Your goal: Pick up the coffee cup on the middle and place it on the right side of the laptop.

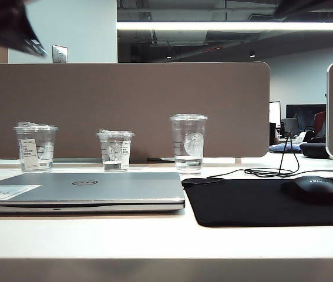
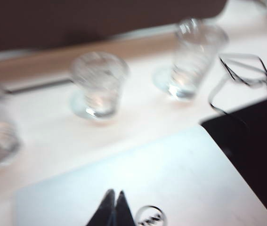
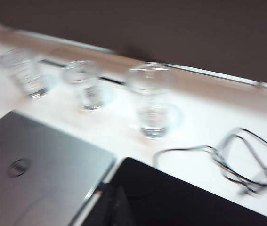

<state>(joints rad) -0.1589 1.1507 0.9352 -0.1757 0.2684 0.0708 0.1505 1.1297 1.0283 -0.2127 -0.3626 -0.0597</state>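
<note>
Exterior view: I see a pale, smooth surface [image 1: 154, 235] backed by a matte taupe partition [image 1: 125, 106], office ceiling lights behind. Thin silver laptop [image 1: 84, 189] lies closed, black mouse mat [image 1: 260, 202] just beside it. Coffee cup [image 1: 115, 150], clear crinkled plastic, stands between two other clear cups behind the laptop. Left pincer [image 2: 113, 209] together above the laptop lid; right pincer [image 3: 109, 207] blurred, also together.
</note>
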